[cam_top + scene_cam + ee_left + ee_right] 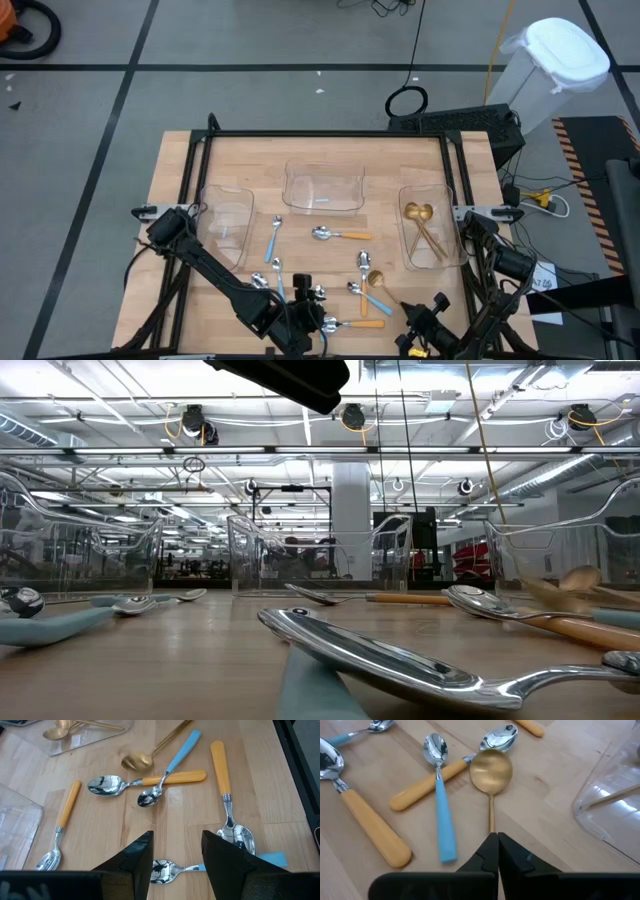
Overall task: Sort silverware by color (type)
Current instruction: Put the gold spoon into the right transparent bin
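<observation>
High view says barely started: only a couple of gold spoons (420, 222) sit in the tray (447, 250) by the table's right edge, the rest (355, 280) scattered near its front edge. Left gripper (177, 857) is spread, empty; right gripper (498, 851) is pinched closed on a gold spoon's handle.

Worktop (330, 150): pale wood grain, black frame.
Orange-handled spoons (145, 781): silver bowls, orange handles.
Blue-handled spoons (441, 800): silver bowls, light blue handles.
Gold spoons (491, 772): gold all over.
Trays (323, 188): clear.
Left claw (177, 857): black.
</observation>
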